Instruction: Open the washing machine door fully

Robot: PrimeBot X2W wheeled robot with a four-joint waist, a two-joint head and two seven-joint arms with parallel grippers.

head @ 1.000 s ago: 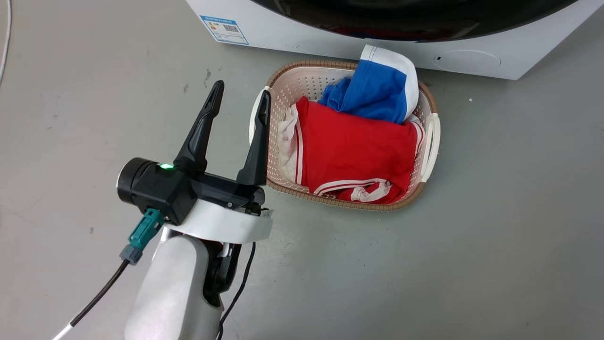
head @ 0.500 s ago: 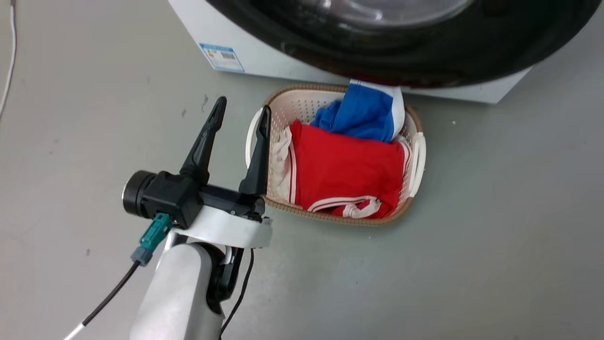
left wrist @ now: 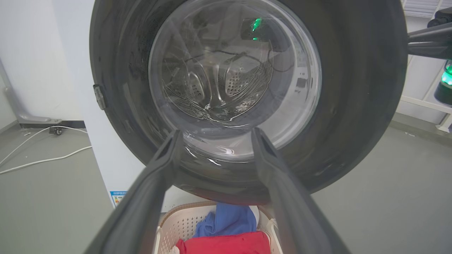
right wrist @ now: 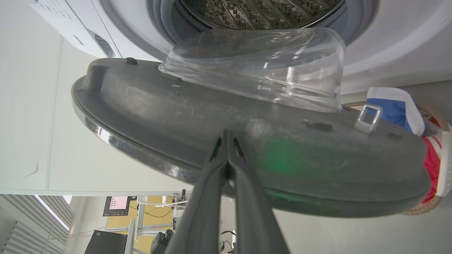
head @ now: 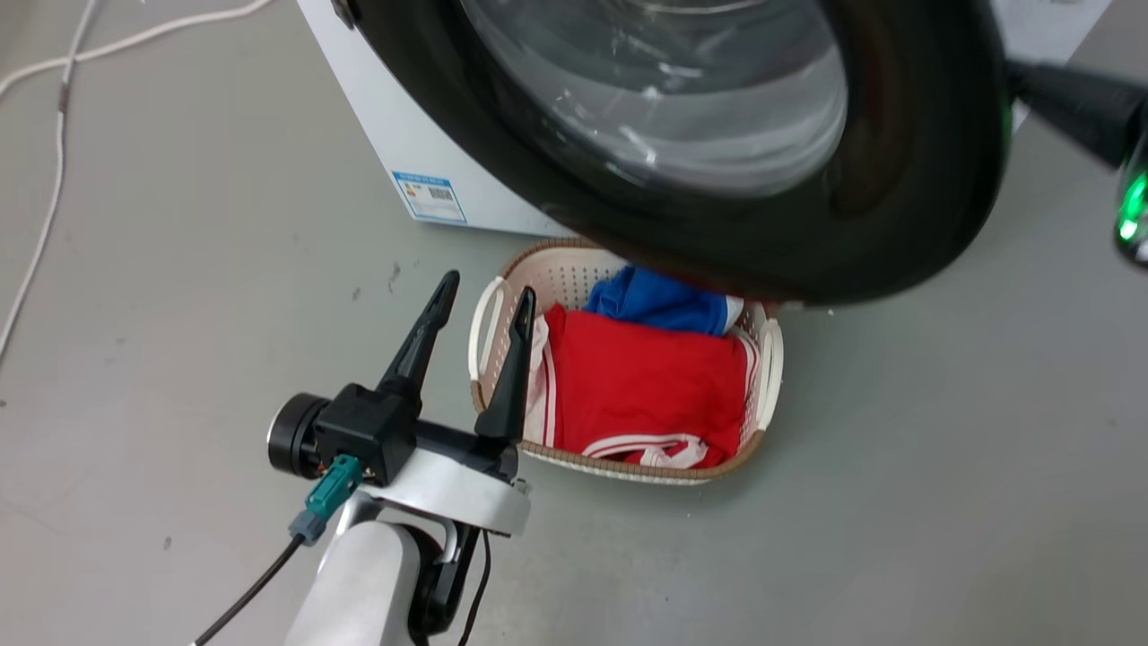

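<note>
The washing machine door (head: 906, 179), a glossy black ring round a bulging glass bowl, stands swung partly out from the white washing machine (head: 395, 135) and overhangs the basket's far end. My right gripper (head: 1018, 76) is at the door's right edge. In the right wrist view its fingers are shut together, tips (right wrist: 226, 134) against the door's grey inner face (right wrist: 300, 151), with the steel drum (right wrist: 261, 10) above. My left gripper (head: 488, 284) is open and holds nothing, low beside the basket. In the left wrist view it (left wrist: 216, 131) points at the door's glass (left wrist: 233, 70).
A white laundry basket (head: 628, 467) with red (head: 646, 386) and blue (head: 655, 301) clothes sits on the grey floor right before the machine, under the door. A white cable (head: 54, 179) lies on the floor at the far left. Open floor lies to the right.
The head view has tilted up. The door has swung out over the basket's far end, and my right gripper has come into view at its right edge. The left gripper stays open.
</note>
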